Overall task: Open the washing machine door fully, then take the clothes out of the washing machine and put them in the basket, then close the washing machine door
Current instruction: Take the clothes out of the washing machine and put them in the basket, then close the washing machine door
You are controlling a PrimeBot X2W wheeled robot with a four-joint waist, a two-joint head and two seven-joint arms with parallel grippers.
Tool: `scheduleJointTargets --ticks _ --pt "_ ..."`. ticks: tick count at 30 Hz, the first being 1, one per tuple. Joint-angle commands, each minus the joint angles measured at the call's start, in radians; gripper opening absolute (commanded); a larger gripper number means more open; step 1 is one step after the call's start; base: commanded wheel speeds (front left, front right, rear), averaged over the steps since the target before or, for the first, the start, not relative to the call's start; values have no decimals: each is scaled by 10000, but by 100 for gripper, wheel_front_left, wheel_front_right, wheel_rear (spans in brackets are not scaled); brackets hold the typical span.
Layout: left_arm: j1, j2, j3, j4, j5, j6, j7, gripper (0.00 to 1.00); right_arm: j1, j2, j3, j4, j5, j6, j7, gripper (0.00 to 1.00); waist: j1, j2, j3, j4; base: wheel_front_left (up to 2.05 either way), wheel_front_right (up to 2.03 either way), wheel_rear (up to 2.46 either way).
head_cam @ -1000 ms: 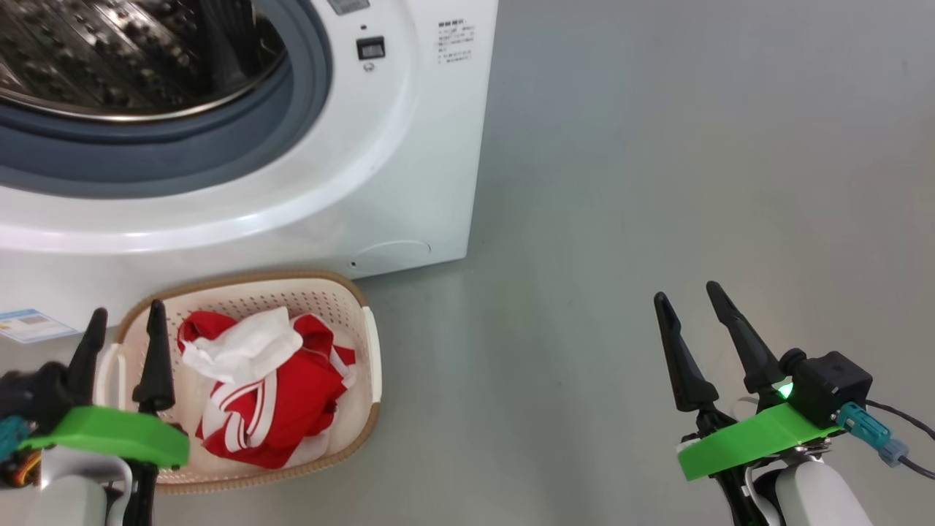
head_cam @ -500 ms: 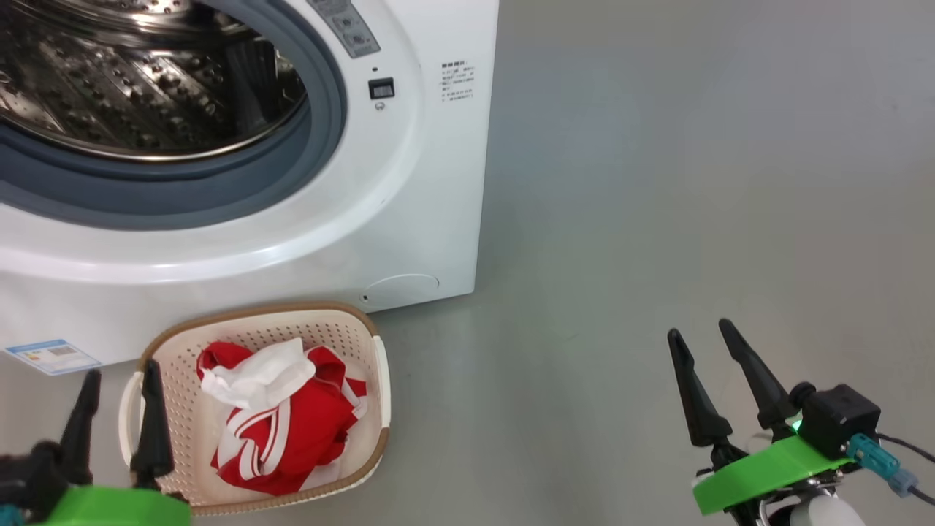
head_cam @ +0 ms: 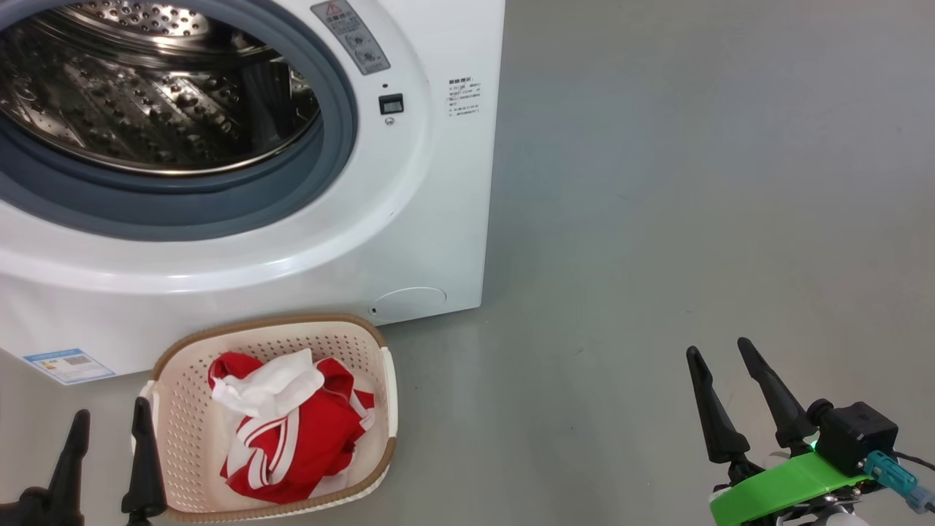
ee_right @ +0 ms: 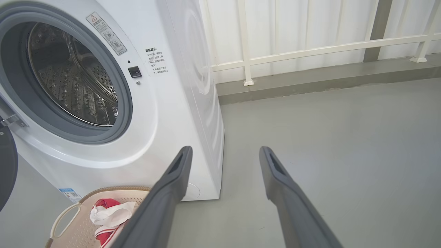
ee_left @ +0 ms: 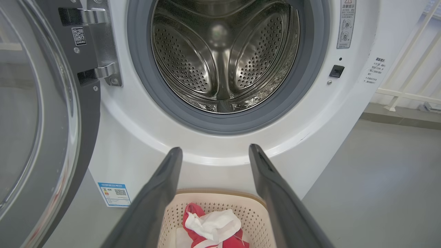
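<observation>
With red-and-white fabric clothes [head_cam: 292,431] heaped in the cream perforated plastic basket [head_cam: 182,409] near the white washing machine [head_cam: 431,219] (steel drum [ee_left: 224,62] seemingly emptied), left gripper [head_cam: 109,420] and right gripper [head_cam: 717,347] are held spread, empty, ready for the black-rimmed glass door [ee_left: 86,137].

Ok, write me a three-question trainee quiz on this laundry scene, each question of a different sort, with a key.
1. True or false: the washing machine door is shut over the drum.
2. Where do the clothes lie? A: in the drum. B: in the basket. C: hanging on the door.
3. Fill the gap: the left gripper and the right gripper both stand ____ and hold nothing.

Key: 1 false, the door is swung open and the drum is bare. 2 B. 3 open.
</observation>
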State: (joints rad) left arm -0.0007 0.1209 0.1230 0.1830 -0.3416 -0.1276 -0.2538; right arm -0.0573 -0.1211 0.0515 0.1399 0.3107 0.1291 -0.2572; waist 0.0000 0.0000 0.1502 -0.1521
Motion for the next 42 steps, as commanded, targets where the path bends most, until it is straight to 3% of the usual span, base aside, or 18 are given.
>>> scheduleJointTargets --ticks 1,31,42 --pt "-37 129 357 -307 114 -31 -80 100 65 -70 219 -257 40 16 -46 100 0 0 -16 -3 0 0 0" --pt "-114 53 310 -245 237 -31 -80 100 48 -130 240 -220 54 16 -46 100 0 0 -135 100 0 0 0" --pt "-178 42 379 -142 399 -31 -80 100 17 -113 232 -181 54 16 -46 100 0 0 -154 77 -86 86 0"
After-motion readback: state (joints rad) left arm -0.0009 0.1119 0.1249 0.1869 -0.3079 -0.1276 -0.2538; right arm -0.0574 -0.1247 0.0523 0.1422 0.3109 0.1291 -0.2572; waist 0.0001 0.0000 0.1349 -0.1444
